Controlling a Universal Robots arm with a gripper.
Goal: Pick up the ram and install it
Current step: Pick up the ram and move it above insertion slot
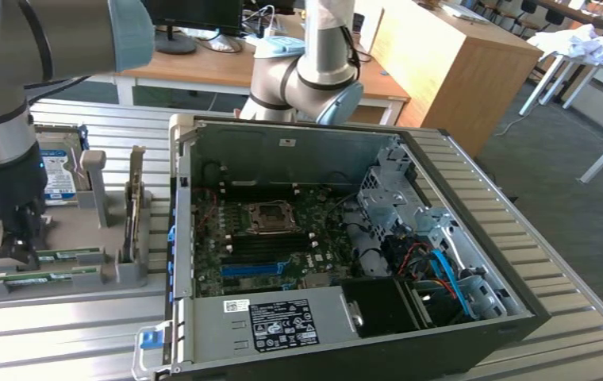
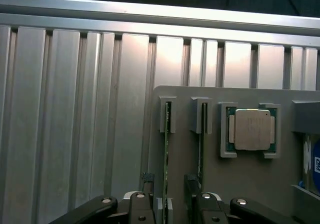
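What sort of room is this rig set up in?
Probably a robotics lab or office workshop: an open PC case sits on a slatted metal table, with wooden desks behind and a carpeted floor.

The arm is showing as a thick tube of brushed silver-grey metal, and a rounded pale blue-grey cap is closing off its joint. A thin black cable is curving behind the grey shell. Beneath the metal, the wrist section is turning matt black. The hand is ending in blocky grey fingers. Farther back, another joint of the same arm is gleaming silver with blue-grey caps, and a slim silver tube is joining it. In the wrist view, black linkage bars are carrying round silver screw heads.
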